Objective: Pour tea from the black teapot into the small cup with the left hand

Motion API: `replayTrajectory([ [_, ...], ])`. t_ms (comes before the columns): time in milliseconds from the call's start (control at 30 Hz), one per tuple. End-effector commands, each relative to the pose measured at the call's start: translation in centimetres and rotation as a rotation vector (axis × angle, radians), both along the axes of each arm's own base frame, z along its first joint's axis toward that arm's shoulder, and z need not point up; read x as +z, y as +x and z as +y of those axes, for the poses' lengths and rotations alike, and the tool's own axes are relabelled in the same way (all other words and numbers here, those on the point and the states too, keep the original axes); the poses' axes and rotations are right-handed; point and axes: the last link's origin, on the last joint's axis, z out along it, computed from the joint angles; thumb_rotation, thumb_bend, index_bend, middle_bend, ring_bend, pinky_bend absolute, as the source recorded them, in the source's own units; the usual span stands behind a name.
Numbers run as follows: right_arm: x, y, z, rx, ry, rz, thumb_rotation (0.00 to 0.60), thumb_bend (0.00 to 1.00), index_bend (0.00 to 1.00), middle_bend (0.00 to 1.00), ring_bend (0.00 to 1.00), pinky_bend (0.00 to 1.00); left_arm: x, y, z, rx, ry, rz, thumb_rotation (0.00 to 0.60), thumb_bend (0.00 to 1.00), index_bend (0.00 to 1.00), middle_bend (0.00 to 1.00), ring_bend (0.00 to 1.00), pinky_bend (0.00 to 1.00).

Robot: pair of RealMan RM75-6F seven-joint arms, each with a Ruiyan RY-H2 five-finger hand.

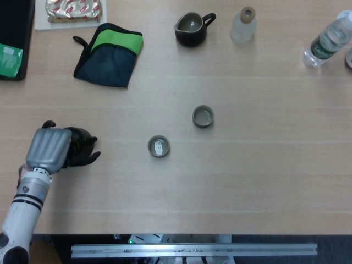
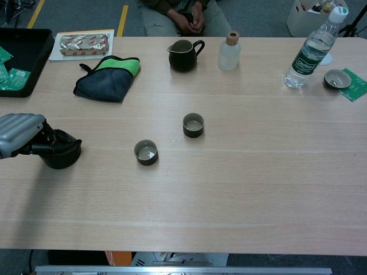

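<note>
the left robot hand point(image 2: 20, 134) grips the black teapot point(image 2: 62, 153) on the bench point(image 2: 258, 172); carrying and pouring into the small cup point(image 2: 145, 152) remain.

My left robot hand point(image 1: 50, 148) has a grey metallic back shell, ribbed with shallow lengthwise grooves, and it looks boxy from above. The fingers point(image 1: 82, 157) under that shell are black. Behind the shell comes a short pale wrist section, where I can make out a thin reddish cable along one side, then a black ring. The forearm point(image 1: 21, 217) beyond is a smooth white cylinder. In the chest view only the grey shell point(image 2: 17, 133) and dark fingers show.
</note>
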Motion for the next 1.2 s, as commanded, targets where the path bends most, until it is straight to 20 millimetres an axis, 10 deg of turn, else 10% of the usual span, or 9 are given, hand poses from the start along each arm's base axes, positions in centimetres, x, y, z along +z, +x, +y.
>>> replayTrajectory([
  [33, 0.0, 0.0, 0.0, 0.0, 0.001, -0.001, 0.6, 0.11, 0.27, 0.36, 0.29, 0.32, -0.1, -0.2, 0.6, 0.02, 0.012, -0.053, 0.08, 0.11, 0.87, 1.0, 0.79, 0.19],
  [300, 0.0, 0.1, 0.0, 0.002, -0.004, -0.003, 0.6, 0.11, 0.27, 0.36, 0.29, 0.32, 0.6, 0.2, 2.2, 0.041, 0.059, -0.131, 0.251, 0.11, 0.95, 1.0, 0.87, 0.19],
  [933, 0.0, -0.1, 0.3, -0.01, -0.006, -0.008, 0.6, 0.11, 0.27, 0.36, 0.29, 0.32, 2.0, 1.8, 4.9, 0.06, 0.154, -0.221, 0.138, 0.12, 1.0, 1.0, 0.94, 0.2],
  [1200, 0.2, -0.2, 0.4, -0.013, -0.01, -0.009, 0.6, 0.11, 0.27, 0.36, 0.29, 0.32, 1.8, 1.8, 5.2, 0.066, 0.189, -0.228, 0.138, 0.42, 1.0, 1.0, 0.95, 0.2],
])
